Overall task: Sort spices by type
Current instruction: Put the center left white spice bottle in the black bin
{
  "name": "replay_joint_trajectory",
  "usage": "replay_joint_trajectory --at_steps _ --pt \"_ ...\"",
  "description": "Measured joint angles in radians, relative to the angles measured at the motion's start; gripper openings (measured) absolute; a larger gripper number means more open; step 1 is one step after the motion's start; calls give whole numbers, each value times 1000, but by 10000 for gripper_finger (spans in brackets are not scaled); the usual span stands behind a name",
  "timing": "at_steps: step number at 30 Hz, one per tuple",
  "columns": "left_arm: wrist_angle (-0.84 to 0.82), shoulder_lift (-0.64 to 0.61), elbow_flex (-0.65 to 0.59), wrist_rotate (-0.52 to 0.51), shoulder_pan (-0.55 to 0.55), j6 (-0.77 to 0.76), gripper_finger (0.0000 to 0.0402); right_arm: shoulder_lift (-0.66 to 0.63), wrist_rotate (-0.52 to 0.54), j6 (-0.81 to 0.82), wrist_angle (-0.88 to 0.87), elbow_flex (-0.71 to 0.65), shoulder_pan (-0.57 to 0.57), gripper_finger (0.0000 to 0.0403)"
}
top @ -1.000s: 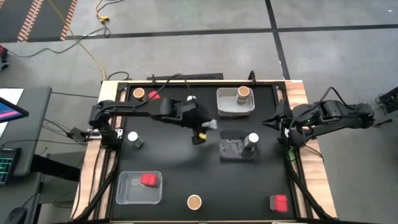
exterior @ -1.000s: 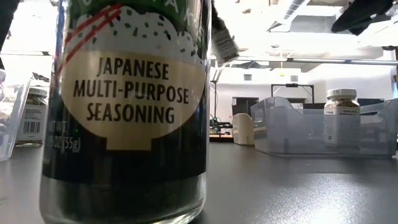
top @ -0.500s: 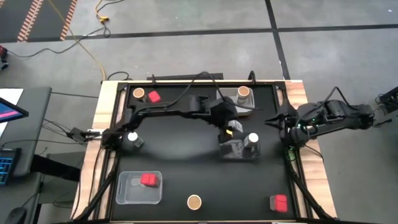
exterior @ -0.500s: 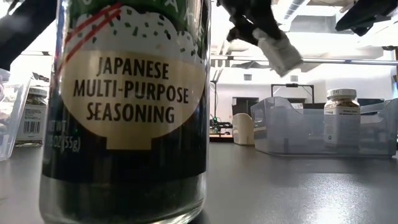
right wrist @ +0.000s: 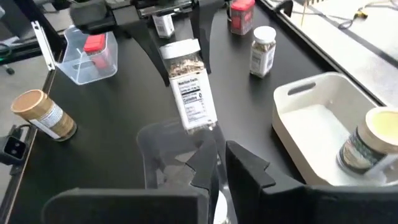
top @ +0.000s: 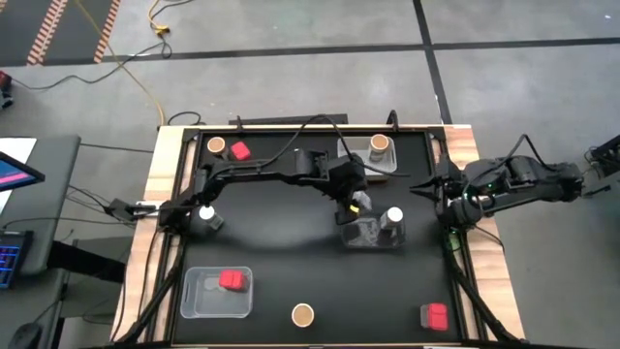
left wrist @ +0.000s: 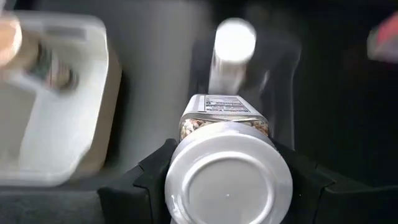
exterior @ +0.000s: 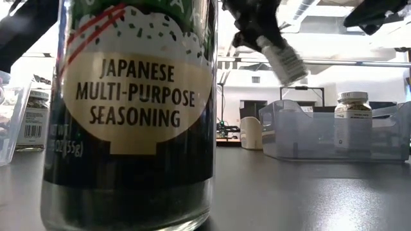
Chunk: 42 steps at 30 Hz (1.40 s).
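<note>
The high view looks straight down on the whole worktop point(top: 281, 233). The low view sits at worktop level, so near a labelled seasoning jar point(exterior: 128, 109) that it fills the frame's left. The left wrist view looks down close on a held white-lidded jar point(left wrist: 227, 177), which the right wrist view, facing across the worktop, shares.

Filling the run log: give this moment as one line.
left gripper: holding white-lidded jar | above clear tray | right gripper: shut, idle at table edge
</note>
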Motion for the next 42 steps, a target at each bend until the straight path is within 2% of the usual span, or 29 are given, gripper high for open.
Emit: replay_joint_trajectory --at_steps 4,8,18,25,30,35,42 --pt "-140 -13 0 -16 0 -27 201 64 0 -29 94 0 0 81" --pt "-229 -39 0 -15 2 -74 201 152 0 -82 214 0 0 117" --pt "-293 -99 0 45 1 -105 201 406 0 -137 452 0 -15 254" --pt "-327 -128 0 47 0 -97 201 542 -1 -138 632 0 -33 316" --pt "-346 -147 -1 66 -3 -109 201 633 -5 -137 695 0 -33 339" --pt "-329 -170 -1 67 -11 -120 201 703 -6 -153 784 0 -33 343" --pt "-330 -177 -1 62 -11 -139 201 699 -6 -181 782 1 -31 336"
